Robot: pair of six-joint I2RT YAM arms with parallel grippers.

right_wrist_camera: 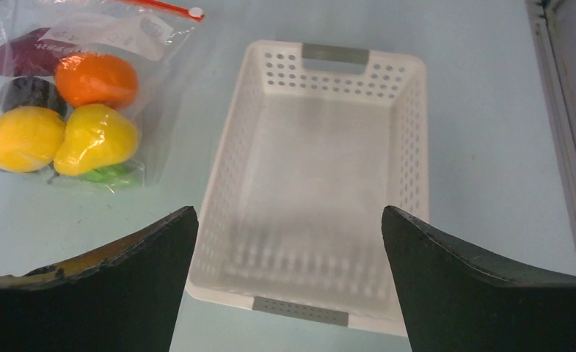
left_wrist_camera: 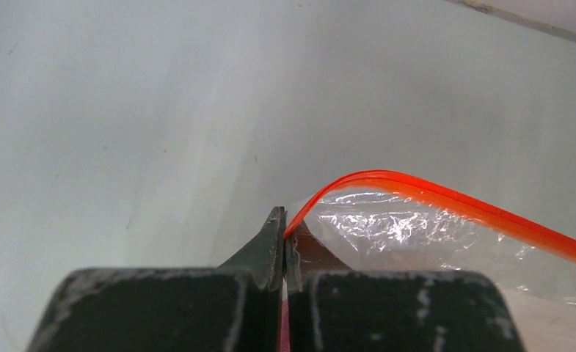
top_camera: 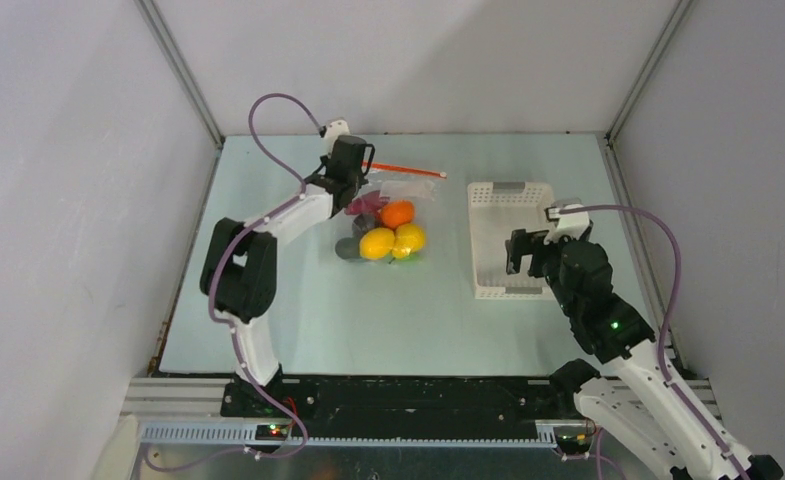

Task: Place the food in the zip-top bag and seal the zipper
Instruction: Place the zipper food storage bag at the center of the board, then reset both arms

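The clear zip-top bag (top_camera: 411,188) lies on the table at the back centre with the food inside. I see an orange (top_camera: 397,213), a yellow lemon, a yellow pear and purple, dark and green pieces (right_wrist_camera: 108,174). Its orange-red zipper (top_camera: 408,169) runs along the far edge. My left gripper (left_wrist_camera: 283,227) is shut on the left end of the zipper (left_wrist_camera: 446,198), which rises in a curve away from the jaws. My right gripper (right_wrist_camera: 288,220) hangs open and empty over the near end of the white basket, to the right of the bag (right_wrist_camera: 152,44).
A white slotted basket (top_camera: 480,240) stands empty to the right of the bag, under my right gripper. Grey walls close in the table on the left, back and right. A metal rail runs along the right edge (right_wrist_camera: 556,110).
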